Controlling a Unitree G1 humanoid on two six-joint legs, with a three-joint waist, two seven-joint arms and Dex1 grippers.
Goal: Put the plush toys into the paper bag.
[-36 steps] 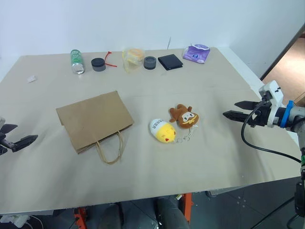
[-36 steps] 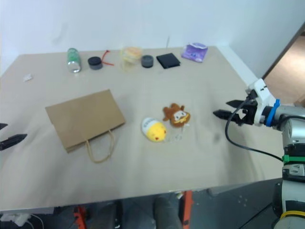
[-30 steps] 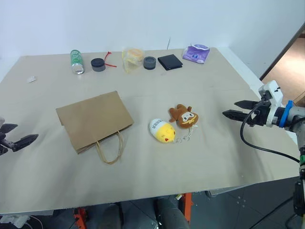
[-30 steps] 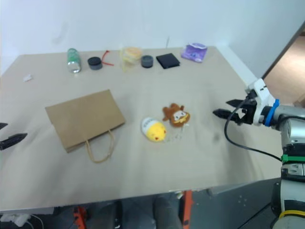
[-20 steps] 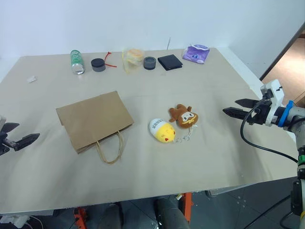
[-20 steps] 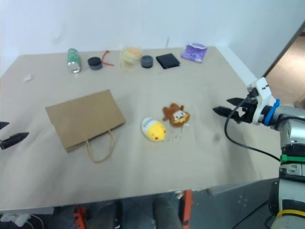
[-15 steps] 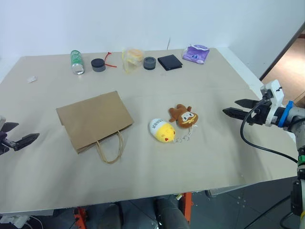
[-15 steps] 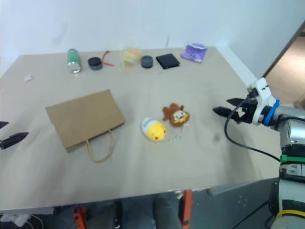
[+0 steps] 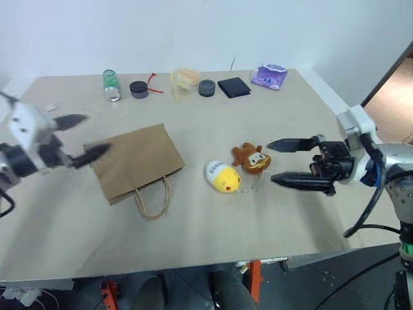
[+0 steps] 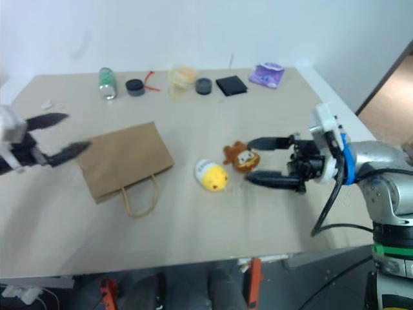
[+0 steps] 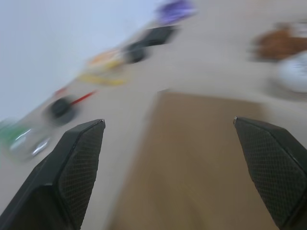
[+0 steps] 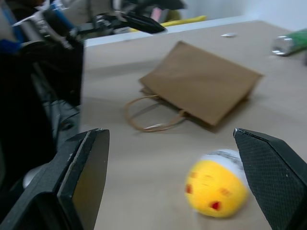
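The brown paper bag (image 9: 139, 161) lies flat on the table, its loop handles (image 9: 150, 200) towards the table's front edge. To its right sit the plush toys: a yellow-and-white chick (image 9: 222, 177) and, touching it, a brown monkey (image 9: 251, 159). My left gripper (image 9: 87, 137) hovers open at the bag's left edge, pointing right across it; the left wrist view shows the bag (image 11: 201, 158) between its fingers. My right gripper (image 9: 272, 163) stands open just right of the monkey, pointing left. In the right wrist view the chick (image 12: 216, 184) lies between its fingers. Both grippers hold nothing.
Along the table's far edge lie a green can (image 9: 111, 84), two dark round tubs (image 9: 138, 88), a clear plastic bag with yellow contents (image 9: 185, 80), a black wallet (image 9: 233, 86) and a purple packet (image 9: 270, 75). A small white scrap (image 9: 51, 106) lies far left.
Both arms have swung inward. The left gripper moved right to the bag's edge. The right gripper moved left to just beside the monkey. Bag and toys have not moved.
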